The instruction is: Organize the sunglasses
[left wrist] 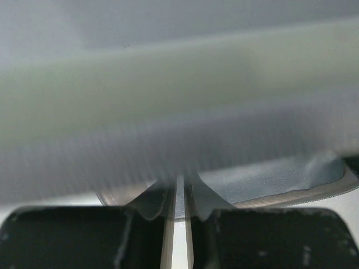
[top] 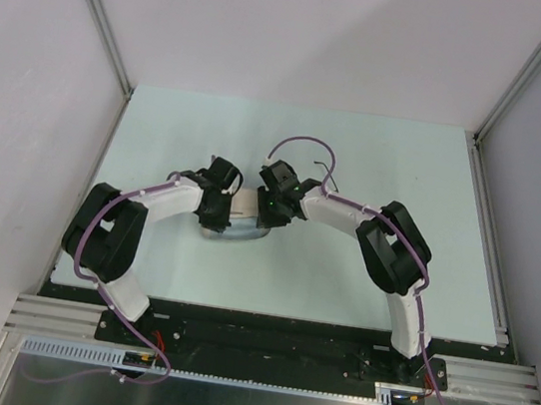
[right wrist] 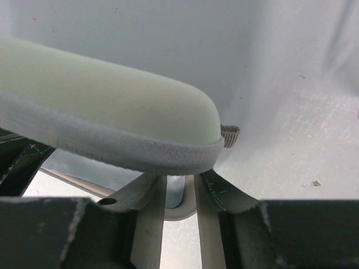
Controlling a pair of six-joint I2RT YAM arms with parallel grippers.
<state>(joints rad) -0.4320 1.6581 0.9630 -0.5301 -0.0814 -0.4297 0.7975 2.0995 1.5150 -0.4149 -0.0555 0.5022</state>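
The sunglasses are partly hidden behind the right arm in the top view. The oblong beige case [top: 239, 226] lies mid-table between both arms with its lid raised. That lid [left wrist: 168, 84], beige with a grey felt edge, spans the left wrist view. My left gripper [left wrist: 180, 188] is shut, its narrow tips running up into the lid's grey edge. A light-blue cloth [left wrist: 263, 176] lies in the case's lower half. In the right wrist view the lid's rounded end [right wrist: 112, 89] hangs just above my right gripper [right wrist: 180, 188]. Its jaws stand apart around the lower shell's rim [right wrist: 182, 212], gripping nothing.
Both wrists [top: 219, 195] [top: 276, 201] crowd together over the case. A small ribbed tab [right wrist: 230, 135] sticks out at the lid's end. The pale table [top: 378, 157] is bounded by metal rails at the sides and grey walls beyond.
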